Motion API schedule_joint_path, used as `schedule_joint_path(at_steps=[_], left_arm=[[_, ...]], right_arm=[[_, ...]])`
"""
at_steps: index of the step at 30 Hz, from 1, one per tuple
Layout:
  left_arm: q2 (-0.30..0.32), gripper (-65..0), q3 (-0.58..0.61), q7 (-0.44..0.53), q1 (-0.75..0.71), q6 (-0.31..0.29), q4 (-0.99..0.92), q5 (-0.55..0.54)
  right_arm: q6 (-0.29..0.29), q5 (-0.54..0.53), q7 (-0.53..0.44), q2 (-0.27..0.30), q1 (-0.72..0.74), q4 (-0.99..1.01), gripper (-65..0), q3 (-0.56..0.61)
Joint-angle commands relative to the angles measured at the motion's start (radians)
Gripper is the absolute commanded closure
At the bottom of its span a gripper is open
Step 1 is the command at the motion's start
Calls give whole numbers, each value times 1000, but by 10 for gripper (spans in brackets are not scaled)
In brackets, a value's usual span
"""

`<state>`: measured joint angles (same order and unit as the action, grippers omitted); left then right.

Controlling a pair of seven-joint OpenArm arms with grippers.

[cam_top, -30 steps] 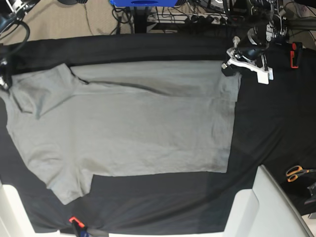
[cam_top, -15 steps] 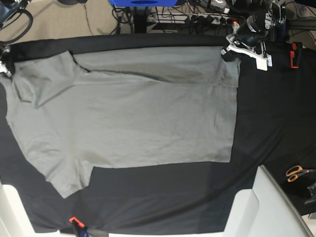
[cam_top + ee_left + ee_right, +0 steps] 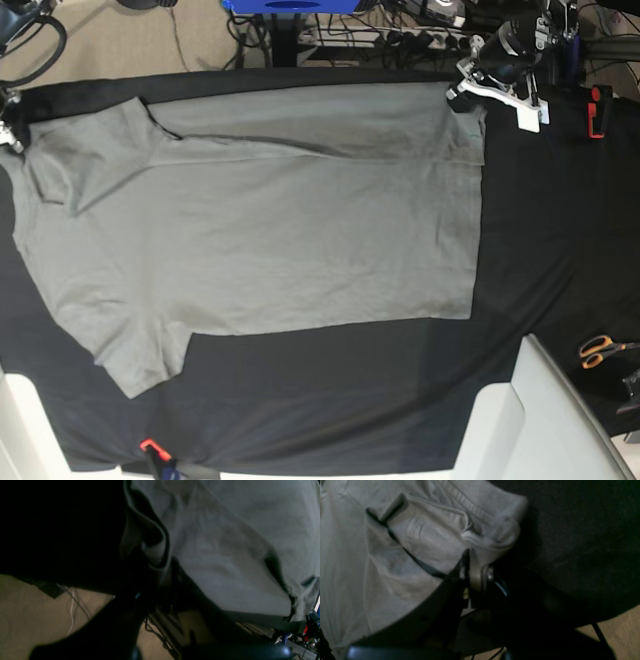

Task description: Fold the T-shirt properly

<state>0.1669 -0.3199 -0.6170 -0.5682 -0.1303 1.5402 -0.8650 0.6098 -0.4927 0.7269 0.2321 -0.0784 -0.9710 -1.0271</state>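
Observation:
The grey T-shirt [image 3: 260, 220] lies on the black table cloth [image 3: 560, 230] with its far side folded over, its hem to the right and its sleeves to the left. My left gripper [image 3: 465, 98] is shut on the far right hem corner; the left wrist view shows the bunched grey cloth [image 3: 155, 555] in the dark jaws. My right gripper [image 3: 10, 135] is at the far left edge, shut on the shirt's far sleeve edge. In the right wrist view its fingers [image 3: 472, 572] pinch a fold of the T-shirt [image 3: 432, 535].
Orange-handled scissors [image 3: 600, 350] lie at the right edge. A red clamp [image 3: 597, 110] sits at the far right. White blocks [image 3: 510, 420] stand at the near right and near left. A red clip [image 3: 150, 447] is at the front edge. Cables lie behind the table.
Both grippers have moved toward the table's far edge, dragging the shirt's far side with them. The shirt has shifted back and lies flatter.

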Motion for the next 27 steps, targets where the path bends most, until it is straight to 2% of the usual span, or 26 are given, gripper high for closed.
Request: schedule_joint_path(at_steps=[1,9,10,12,13,15,17,20,23,27], left_arm=[[10,0,-8,13,-8,-1,13,-3],[10,0,-28,13,-3,-1,-60,-3],[7,0,-51,10,-3,-1,-73,-3],[6,0,-91,9,-8,-1,-88,-3],[6,-44,-106,9,-9,-1,-91,-3],[6,-212,-141,9,-11,-1,-93,-3],[6,-344,-183,9,-20,-1,-93,-3],[6,-471,-215,9,-19,-1,-93,-3],[6,-525,-219,7,-23,-1,-76,-6],[-3,-527,-327,7,-32,-1,-54,-6]], right_arm=[[3,-13,-17,26,2,-19,0,-5],[3,-13,-17,26,2,-19,-3,-6],[3,-13,-17,25,2,-19,-11,-6],[3,-14,-16,25,2,-19,-69,-6],[3,-14,-14,25,2,-19,-108,-6],[3,-16,-14,25,2,-19,-213,-6],[3,-17,-14,25,1,-19,-321,-6],[3,-17,-19,17,1,-19,-425,-8],[3,-17,-22,13,1,-36,-425,-8],[2,-11,-22,-4,-10,-148,-425,-88]])
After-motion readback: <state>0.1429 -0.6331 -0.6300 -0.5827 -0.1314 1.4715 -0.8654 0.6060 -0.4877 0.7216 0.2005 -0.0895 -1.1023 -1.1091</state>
